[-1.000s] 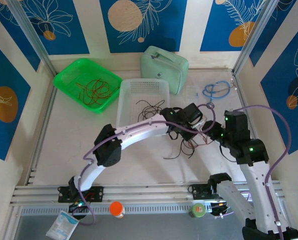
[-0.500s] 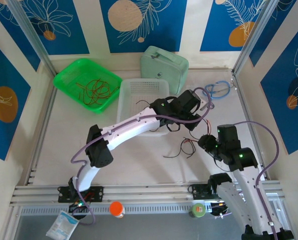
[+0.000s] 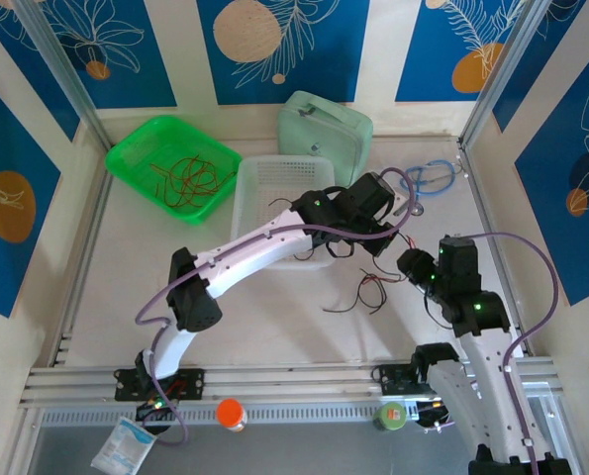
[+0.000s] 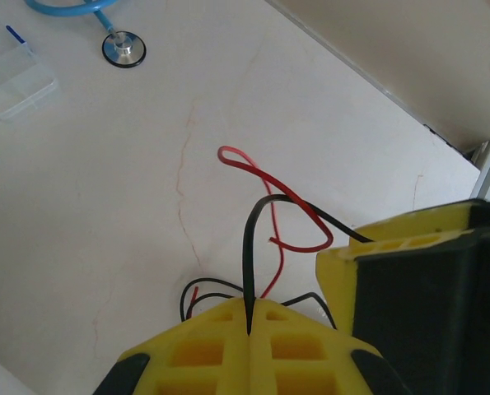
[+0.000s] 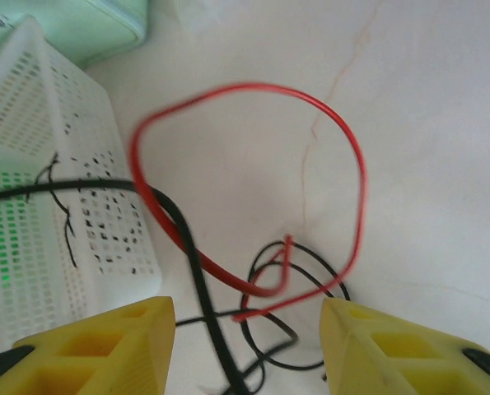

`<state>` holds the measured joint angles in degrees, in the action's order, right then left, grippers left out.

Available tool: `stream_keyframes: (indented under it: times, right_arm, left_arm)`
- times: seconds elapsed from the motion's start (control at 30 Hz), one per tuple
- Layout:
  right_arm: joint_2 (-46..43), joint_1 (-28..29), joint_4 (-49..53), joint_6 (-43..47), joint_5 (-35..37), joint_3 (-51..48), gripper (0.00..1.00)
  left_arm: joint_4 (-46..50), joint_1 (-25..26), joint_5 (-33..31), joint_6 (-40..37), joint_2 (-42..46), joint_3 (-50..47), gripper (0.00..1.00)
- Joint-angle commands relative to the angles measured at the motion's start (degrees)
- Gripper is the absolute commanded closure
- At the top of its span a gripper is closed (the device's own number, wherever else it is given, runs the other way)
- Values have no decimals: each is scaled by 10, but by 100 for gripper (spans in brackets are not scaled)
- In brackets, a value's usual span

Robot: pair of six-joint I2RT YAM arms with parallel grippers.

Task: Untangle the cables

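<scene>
A loose tangle of thin red and black cables lies on the table right of the white basket. My left gripper is above it, and the left wrist view shows the gripper shut on a black cable that rises from the jaws beside a red loop. My right gripper hovers at the tangle's right edge. In the right wrist view this gripper stands open, with a red loop and a black cable between its fingers, untouched.
A green tray at the far left holds more red and black wires. A mint case stands behind the basket. A light-blue stethoscope and a clear box lie at the far right. Two small bottles sit by the arm bases.
My left gripper has risen almost straight up with the black cable pinched in it. The right gripper has come down at the tangle's right edge, still open.
</scene>
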<state>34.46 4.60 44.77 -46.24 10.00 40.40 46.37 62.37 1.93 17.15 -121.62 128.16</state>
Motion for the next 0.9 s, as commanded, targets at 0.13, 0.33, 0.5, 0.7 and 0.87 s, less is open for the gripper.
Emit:
stream_keyframes:
  times: [0.13,0.33,0.5,0.7,0.87]
  right_arm:
    - [29,-7,-29,9,-28,4,51]
    - [59,-8,-96,-4,-2,-38,65]
    - [51,-7,-115,-5,114,-43,100]
    - [30,-22,-120,-2,230,-68,100]
    - [30,-65,-138,-23,233,-112,100]
  left_arm:
    - [4,-4,18,7,9,13,100]
    - [5,-4,19,2,16,24,100]
    - [12,-4,25,-1,28,22,100]
    - [27,-4,-7,-15,50,13,100]
    - [43,-9,-45,-28,65,15,100]
